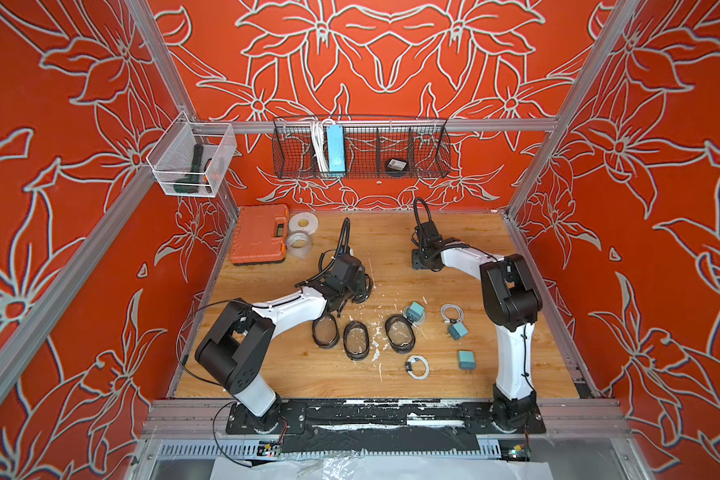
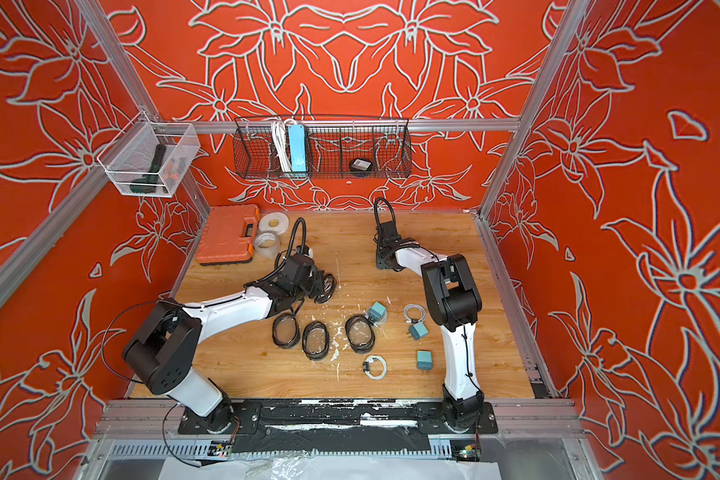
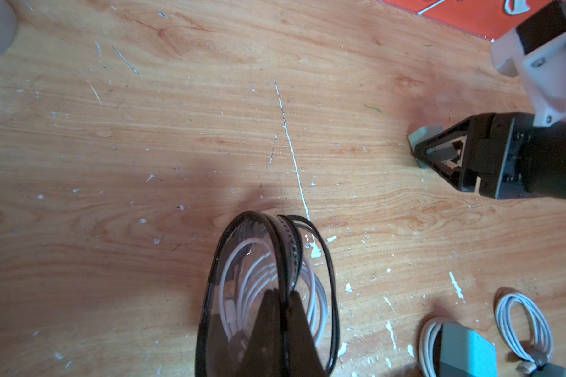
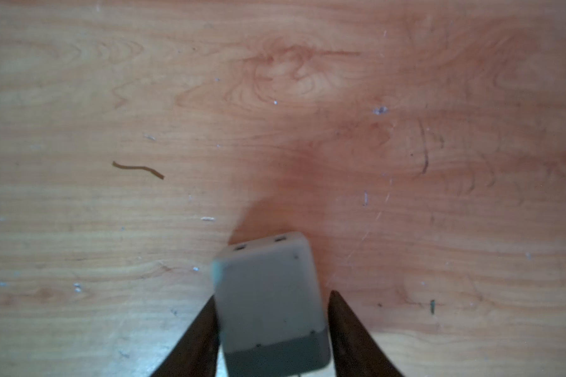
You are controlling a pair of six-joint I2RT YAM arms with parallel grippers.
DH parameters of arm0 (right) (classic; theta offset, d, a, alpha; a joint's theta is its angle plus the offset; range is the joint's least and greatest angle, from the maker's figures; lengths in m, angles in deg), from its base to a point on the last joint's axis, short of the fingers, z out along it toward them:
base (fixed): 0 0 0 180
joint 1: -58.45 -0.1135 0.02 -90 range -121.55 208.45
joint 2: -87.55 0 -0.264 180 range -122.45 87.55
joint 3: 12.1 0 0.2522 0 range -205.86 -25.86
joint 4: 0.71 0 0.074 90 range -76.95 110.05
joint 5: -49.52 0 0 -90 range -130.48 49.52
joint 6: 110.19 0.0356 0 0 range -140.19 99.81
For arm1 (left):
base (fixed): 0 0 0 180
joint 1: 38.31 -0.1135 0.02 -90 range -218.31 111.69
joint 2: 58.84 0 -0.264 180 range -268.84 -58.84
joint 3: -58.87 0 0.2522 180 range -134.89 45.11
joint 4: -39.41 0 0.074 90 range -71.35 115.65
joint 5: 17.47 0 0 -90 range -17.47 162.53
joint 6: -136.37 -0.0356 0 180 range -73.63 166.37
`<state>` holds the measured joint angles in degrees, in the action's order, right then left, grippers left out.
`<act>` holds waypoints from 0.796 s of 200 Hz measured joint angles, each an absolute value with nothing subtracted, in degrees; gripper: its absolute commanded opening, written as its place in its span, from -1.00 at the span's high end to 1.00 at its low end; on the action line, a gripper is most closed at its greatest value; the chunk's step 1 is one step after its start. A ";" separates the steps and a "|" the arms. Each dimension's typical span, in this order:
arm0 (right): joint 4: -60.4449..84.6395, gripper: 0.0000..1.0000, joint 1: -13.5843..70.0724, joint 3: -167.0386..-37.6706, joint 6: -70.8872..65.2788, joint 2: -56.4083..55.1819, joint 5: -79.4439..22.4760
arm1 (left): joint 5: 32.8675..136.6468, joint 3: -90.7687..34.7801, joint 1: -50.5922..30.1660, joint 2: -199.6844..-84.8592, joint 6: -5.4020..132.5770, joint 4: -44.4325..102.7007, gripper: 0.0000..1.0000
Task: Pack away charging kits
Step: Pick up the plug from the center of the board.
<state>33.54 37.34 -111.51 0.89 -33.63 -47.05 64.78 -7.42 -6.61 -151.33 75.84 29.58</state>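
My left gripper (image 3: 283, 295) is shut on the black rim of a clear oval case (image 3: 242, 261), held on edge above the table, with a coiled white cable (image 3: 311, 293) inside. In a top view that gripper (image 1: 362, 286) is at mid-table. My right gripper (image 4: 272, 300) is low over the far table, shut on a teal plug adapter (image 4: 268, 287). This adapter is hidden in both top views. Three more adapters (image 1: 414, 309) (image 1: 458, 331) (image 1: 466, 359) and loose coiled cables (image 1: 452, 313) (image 1: 417, 366) lie at front right. Three oval cases (image 1: 324, 330) (image 1: 356, 339) (image 1: 400, 333) lie flat at front centre.
An orange tool case (image 1: 260, 235) and two tape rolls (image 1: 303, 222) sit at the back left. On the back wall hangs a wire basket (image 1: 429, 153) holding a blue power strip (image 1: 334, 147). A white mesh bin (image 1: 163, 166) hangs on the left frame.
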 measured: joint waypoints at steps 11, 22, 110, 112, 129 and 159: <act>33.58 0.26 37.34 -111.51 1.13 -33.63 -46.96 | 65.33 -7.42 -6.61 -151.46 75.75 29.75 1.00; 33.54 0.37 37.43 -111.51 1.15 -33.63 -46.83 | 65.94 -7.42 -6.61 -151.64 75.71 30.10 1.00; 21.21 0.86 37.10 -87.03 9.59 -13.05 -31.14 | 67.84 -6.26 -6.61 -152.77 75.27 37.18 1.00; 20.75 0.87 36.97 -86.38 9.96 -12.24 -30.64 | 67.84 -6.18 -6.61 -152.77 75.27 37.36 1.00; 16.95 0.88 34.85 -82.51 12.59 -6.82 -27.62 | 67.64 -4.97 -6.61 -152.77 75.10 39.04 1.00; 10.15 0.89 29.82 -79.40 15.62 -3.32 -23.75 | 67.27 -3.31 -6.61 -152.77 74.95 40.77 1.00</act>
<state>10.15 29.82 -79.40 15.62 -3.32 -23.75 67.27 -3.31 -6.61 -152.77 74.95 40.77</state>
